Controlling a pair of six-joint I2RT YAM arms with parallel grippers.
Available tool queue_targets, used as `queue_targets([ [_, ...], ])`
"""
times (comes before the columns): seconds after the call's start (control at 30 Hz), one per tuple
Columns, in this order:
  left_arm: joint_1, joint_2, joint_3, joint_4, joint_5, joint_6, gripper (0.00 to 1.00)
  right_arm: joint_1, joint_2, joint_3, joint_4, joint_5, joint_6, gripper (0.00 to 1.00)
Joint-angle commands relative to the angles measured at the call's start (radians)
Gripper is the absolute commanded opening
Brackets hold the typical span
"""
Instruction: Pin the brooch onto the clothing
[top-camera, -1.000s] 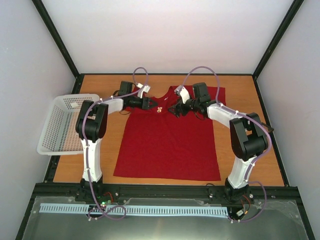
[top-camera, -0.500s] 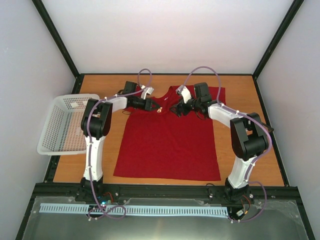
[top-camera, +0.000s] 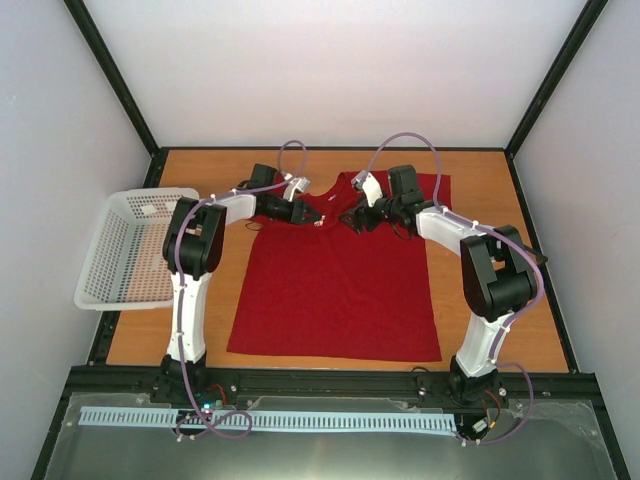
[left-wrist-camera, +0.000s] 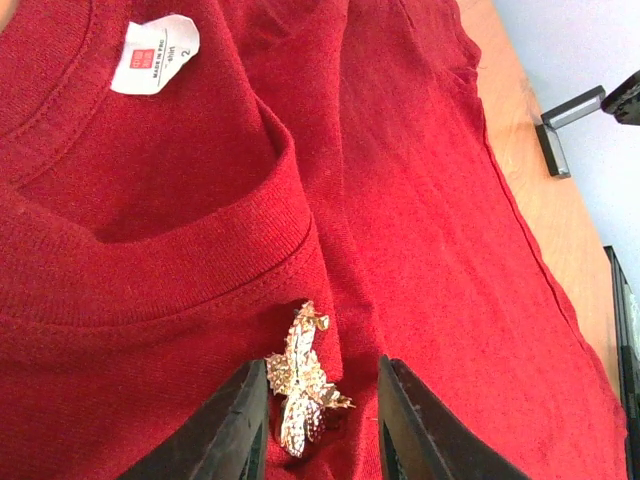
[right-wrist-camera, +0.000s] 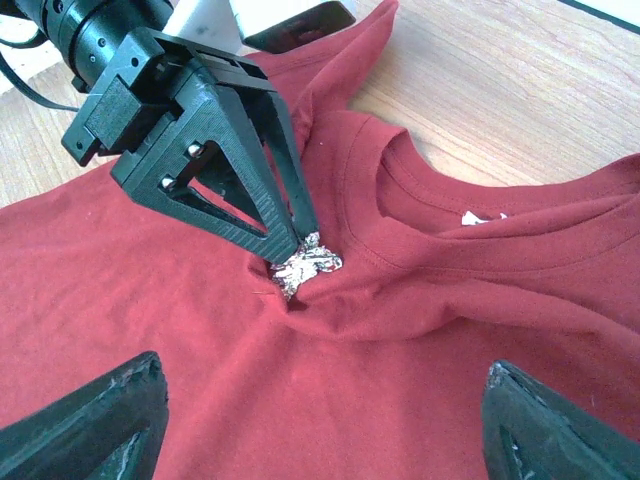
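Observation:
The red T-shirt (top-camera: 335, 290) lies flat on the wooden table, collar at the far side. A small gold leaf-shaped brooch (left-wrist-camera: 300, 385) rests on the cloth just below the collar band, and the fabric puckers around the brooch (right-wrist-camera: 305, 265). My left gripper (left-wrist-camera: 322, 372) is partly open around it: one finger touches the brooch and a fold of red cloth fills the gap to the other. My right gripper (right-wrist-camera: 320, 400) hangs wide open over the chest of the shirt, facing the left gripper (right-wrist-camera: 290, 245), with nothing between its fingers. Both grippers meet near the collar (top-camera: 330, 215).
A white mesh basket (top-camera: 120, 250) stands at the left edge of the table. The white collar label (left-wrist-camera: 153, 55) shows inside the neck. Bare wood lies beyond the shirt's right sleeve (right-wrist-camera: 520, 90). Black frame rails border the table.
My left gripper has come down a little toward the cloth with the brooch. The right gripper stays in place, its jaws slightly narrower.

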Motion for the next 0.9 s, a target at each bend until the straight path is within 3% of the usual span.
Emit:
queue_targets([
  [0.0, -0.008, 0.029, 0.044, -0.020, -0.015, 0.026, 0.33, -0.008, -0.001, -0.005, 0.005, -0.016, -0.012, 0.83],
  [0.37, -0.013, 0.069, 0.101, -0.048, -0.056, 0.037, 0.34, -0.008, 0.006, -0.002, -0.009, -0.014, -0.023, 0.82],
  [0.87, -0.013, -0.023, 0.019, 0.028, -0.140, -0.013, 0.41, -0.009, 0.020, 0.000, -0.017, -0.032, -0.030, 0.81],
])
